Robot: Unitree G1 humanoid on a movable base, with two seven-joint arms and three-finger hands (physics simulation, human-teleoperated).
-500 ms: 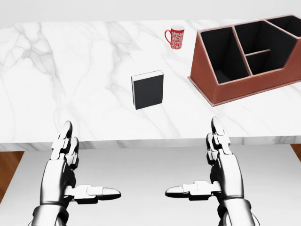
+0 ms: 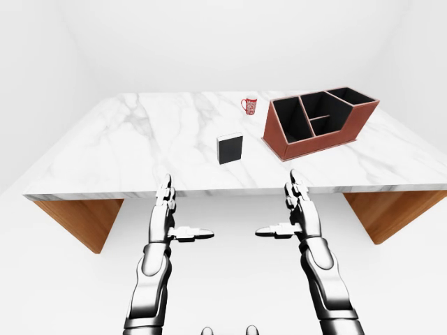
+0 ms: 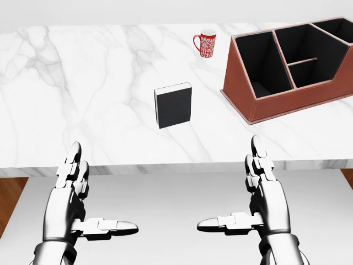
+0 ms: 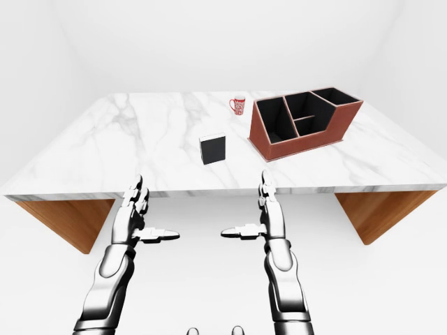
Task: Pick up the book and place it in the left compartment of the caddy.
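My left robot hand (image 3: pixel 74 201) and right robot hand (image 3: pixel 259 199) hang open and empty below the bench (image 3: pixel 83 83) edge. The book (image 3: pixel 173 105) lies above and between them; the caddy (image 3: pixel 289 63) sits above my right one.

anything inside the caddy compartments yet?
Nothing shows inside the caddy: the compartments read as bare black in the head view. Its slanted near wall hides the lowest part of each. The book lies on the marble table, apart from it.
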